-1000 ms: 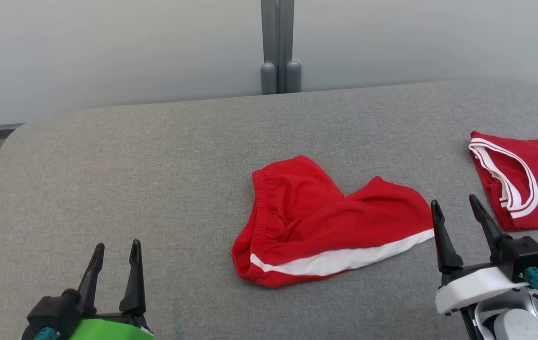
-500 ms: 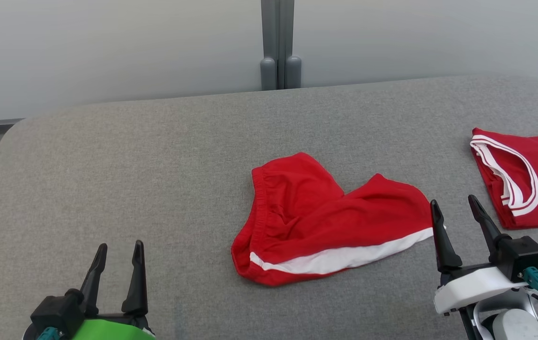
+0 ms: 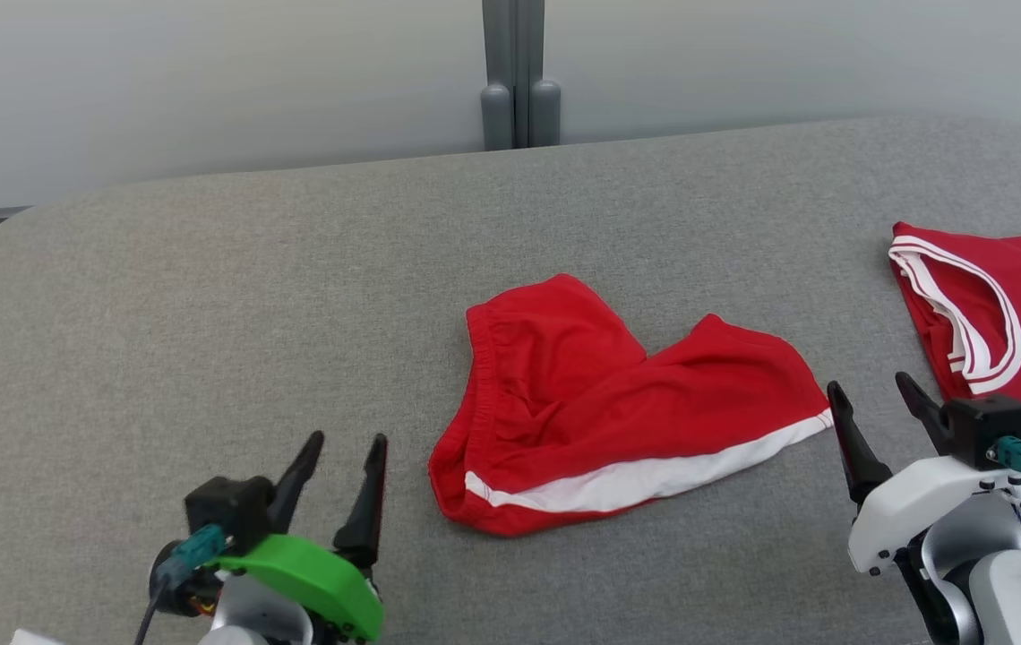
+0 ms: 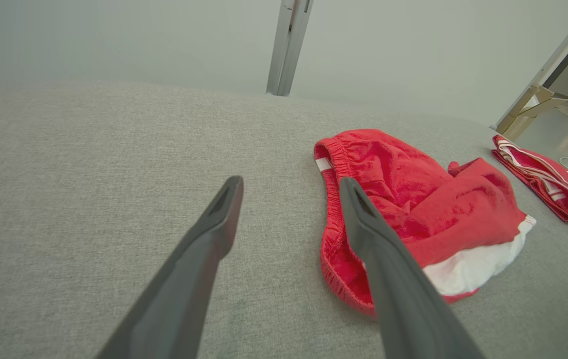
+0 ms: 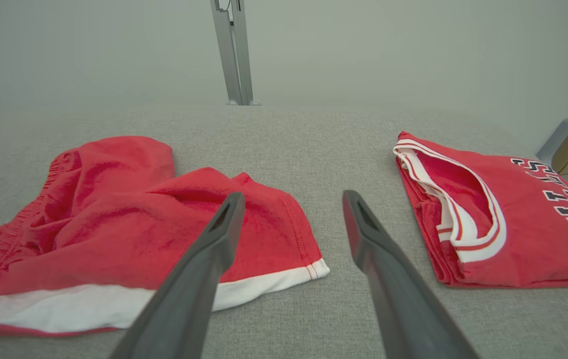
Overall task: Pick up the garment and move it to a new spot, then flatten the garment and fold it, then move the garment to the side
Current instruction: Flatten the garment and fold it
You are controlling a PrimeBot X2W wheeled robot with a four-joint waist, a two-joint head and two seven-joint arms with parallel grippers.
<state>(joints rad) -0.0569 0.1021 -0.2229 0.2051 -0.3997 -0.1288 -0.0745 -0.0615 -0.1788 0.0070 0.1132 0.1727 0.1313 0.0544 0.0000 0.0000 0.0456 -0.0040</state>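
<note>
Both jaws stand wide and empty: my left gripper (image 3: 348, 439) waits just left of the crumpled red shorts (image 3: 618, 412), my right gripper (image 3: 868, 383) at their other end. Pickup not yet begun, I judge; next I must reach in and pinch cloth at each side

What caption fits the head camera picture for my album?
Open left gripper and open right gripper flank crumpled red shorts with a white stripe on a grey fabric table.

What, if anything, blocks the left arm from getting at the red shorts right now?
Probably nothing, so likely yes: the left gripper stands open just beside the waistband end of the red shorts, with bare grey table between them and no object in the way.
</note>
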